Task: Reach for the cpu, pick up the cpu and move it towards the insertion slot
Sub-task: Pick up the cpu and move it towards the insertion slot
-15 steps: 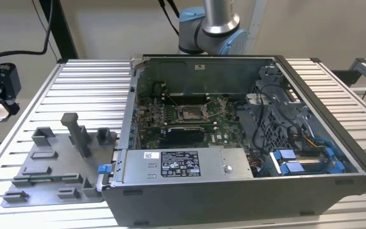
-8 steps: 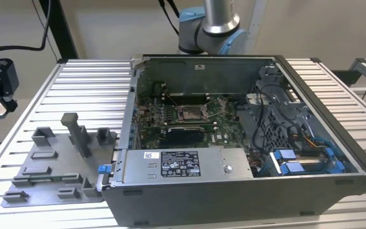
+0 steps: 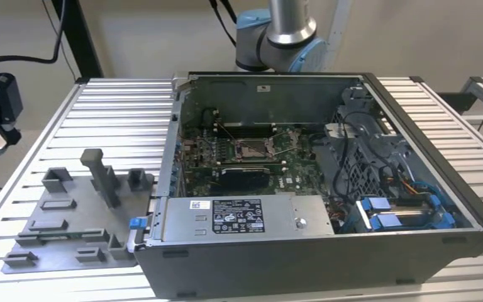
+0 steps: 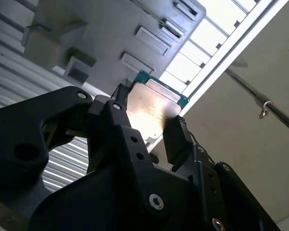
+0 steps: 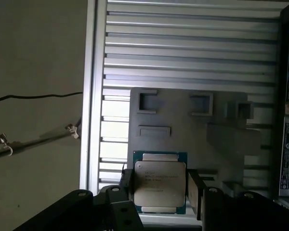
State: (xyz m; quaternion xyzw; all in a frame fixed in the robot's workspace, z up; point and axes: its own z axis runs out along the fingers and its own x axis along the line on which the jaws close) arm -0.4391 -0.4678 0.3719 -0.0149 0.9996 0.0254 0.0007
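The end effector (image 5: 160,188) holds the cpu (image 5: 160,183) between its two black fingers (image 5: 194,192), jaws drawn narrow against opposite edges of the chip; the silvery face, bordered in green, is turned towards the camera in the first wrist view; the chip appears lifted clear of the grey tray (image 5: 183,130) seen beyond it on the ribbed desk (image 5: 183,48), near the desk's edge, with bare floor (image 5: 33,57) and a thin cable (image 5: 33,96) past that edge.

In the second wrist view the cpu (image 4: 151,108) catches a bright glare between the same fingers (image 4: 176,139) of the end effector (image 4: 147,120), with the tray (image 4: 111,43) and its rectangular pockets behind.

The exterior view takes in the wider scene: an open computer case (image 3: 309,258) on the desk (image 3: 116,113); inside it the insertion slot (image 3: 250,149), its silver frame and dark centre on the green board; the tray (image 3: 65,214) with its upright posts just beside the case, on the exterior view's left; the arm (image 3: 279,38) rising behind the case; the slot lies well apart from the tray, across the case wall.
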